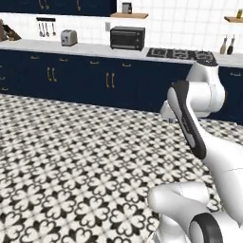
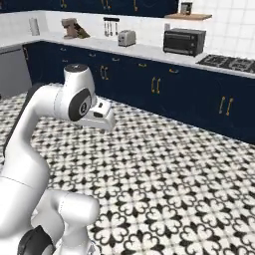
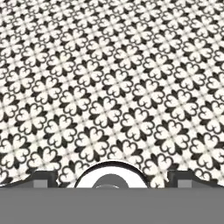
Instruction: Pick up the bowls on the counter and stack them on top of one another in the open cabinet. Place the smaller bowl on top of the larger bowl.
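Note:
The bowls and the open cabinet are out of view. The counter, a pale slab over dark navy fronts with closed doors, runs along the far wall, and it also crosses the right base view as the counter. My arm is folded over the patterned floor, well short of the counter. My gripper points down at the floor tiles, open, with nothing between its fingertips.
On the counter stand a toaster, a black toaster oven, a cooktop, a knife block and two bottles. The black-and-white tiled floor spreads wide between me and the cabinets.

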Controlling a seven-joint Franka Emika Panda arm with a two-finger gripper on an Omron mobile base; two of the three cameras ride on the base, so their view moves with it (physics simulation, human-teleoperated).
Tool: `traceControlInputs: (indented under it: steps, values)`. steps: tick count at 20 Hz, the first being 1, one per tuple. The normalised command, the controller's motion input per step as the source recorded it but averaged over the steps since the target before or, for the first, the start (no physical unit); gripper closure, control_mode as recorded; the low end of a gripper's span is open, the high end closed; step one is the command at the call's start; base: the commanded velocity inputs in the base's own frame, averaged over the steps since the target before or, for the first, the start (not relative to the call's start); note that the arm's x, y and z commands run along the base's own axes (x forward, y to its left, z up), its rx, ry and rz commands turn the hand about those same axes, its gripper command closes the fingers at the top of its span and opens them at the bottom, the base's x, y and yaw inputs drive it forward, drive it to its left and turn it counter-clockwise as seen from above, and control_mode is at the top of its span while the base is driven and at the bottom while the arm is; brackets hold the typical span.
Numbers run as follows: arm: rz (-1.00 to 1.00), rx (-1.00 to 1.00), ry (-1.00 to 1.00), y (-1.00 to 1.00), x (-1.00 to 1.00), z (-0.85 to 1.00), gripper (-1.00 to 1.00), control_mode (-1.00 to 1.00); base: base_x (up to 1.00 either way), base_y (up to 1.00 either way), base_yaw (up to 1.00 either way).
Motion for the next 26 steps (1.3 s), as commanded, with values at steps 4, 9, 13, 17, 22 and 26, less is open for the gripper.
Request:
traceControlInputs:
  steps: [4, 9, 13, 17, 22, 26]
  values:
    - [0.00, 0.00, 0.00, 0.00, 0.00, 0.00, -1.00, 1.00, 0.01, 0.00, 0.97]
    - [0.00, 0.00, 0.00, 0.00, 0.00, 0.00, -1.00, 1.00, 0.00, 0.00, 0.98]
    - [0.00, 0.00, 0.00, 0.00, 0.00, 0.00, -1.00, 1.00, 0.00, 0.00, 0.99]
    - [0.00, 0.00, 0.00, 0.00, 0.00, 0.00, -1.00, 1.00, 0.01, 0.00, 0.96]
    - [0.00, 0.00, 0.00, 0.00, 0.00, 0.00, -1.00, 1.00, 0.05, 0.00, 0.67]
    - [0.00, 0.00, 0.00, 0.00, 0.00, 0.00, -1.00, 1.00, 0.00, 0.00, 0.22]
